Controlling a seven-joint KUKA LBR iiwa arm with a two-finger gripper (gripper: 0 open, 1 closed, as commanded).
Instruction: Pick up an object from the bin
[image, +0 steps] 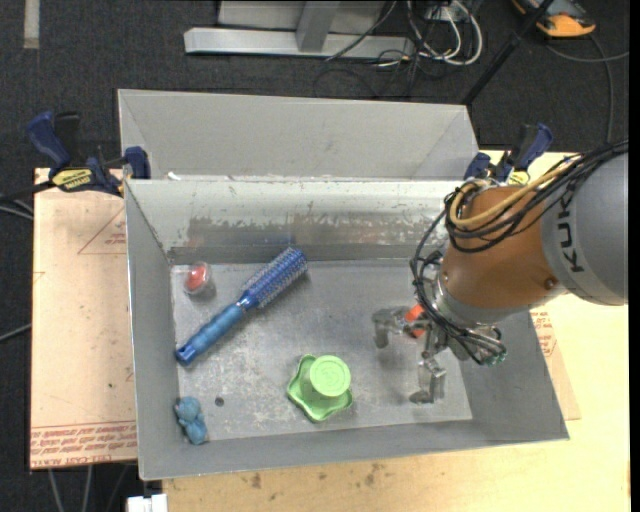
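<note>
My gripper (406, 357) hangs low over the right part of the bin floor, open, with nothing between its fingers. One fingertip (382, 329) points left and the other (429, 386) sits nearer the front wall. The closest loose thing is a small orange-red object, partly hidden by the fingers; a green flower-shaped cup (321, 386) lies a short way to the gripper's left near the front and apart from the fingers. A blue hairbrush (245, 300) lies slantwise further left, bristle head toward the back wall.
A small red and clear round thing (198, 278) rests by the back left corner. A small blue lumpy figure (190, 419) sits in the front left corner. The arm's orange cover and cables bulk over the bin's right side.
</note>
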